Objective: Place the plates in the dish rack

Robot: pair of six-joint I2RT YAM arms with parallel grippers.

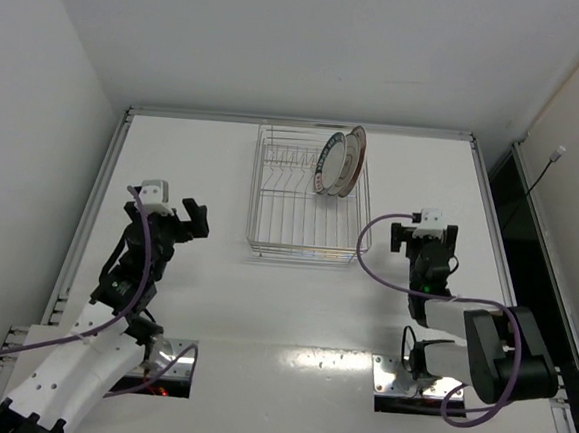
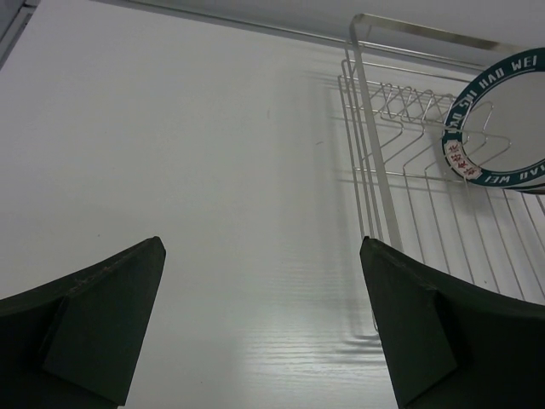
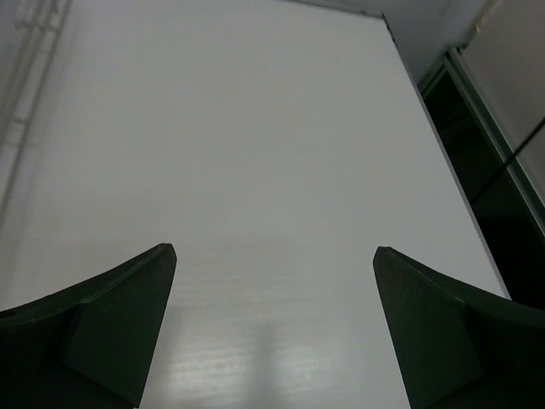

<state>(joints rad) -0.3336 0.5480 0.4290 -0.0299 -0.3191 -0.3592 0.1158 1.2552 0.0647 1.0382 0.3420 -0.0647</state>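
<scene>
The silver wire dish rack point(image 1: 288, 238) stands at the table's far middle. Plates stand upright on edge at its far right: the plate with the dark blue-green patterned rim point(image 1: 330, 164) in front, and more white plates point(image 1: 353, 161) stacked behind it, their patterns hidden. In the left wrist view the patterned plate point(image 2: 498, 128) leans in the rack point(image 2: 375, 170). My left gripper point(image 1: 173, 211) point(image 2: 262, 256) is open and empty, left of the rack. My right gripper point(image 1: 423, 235) point(image 3: 274, 256) is open and empty, right of the rack, over bare table.
The white table point(image 1: 213, 301) has raised rails along its left, far and right edges. A dark gap point(image 1: 515, 214) runs beyond the right rail. Purple cables point(image 1: 367, 245) loop off both arms, the right one close to the rack's near right corner.
</scene>
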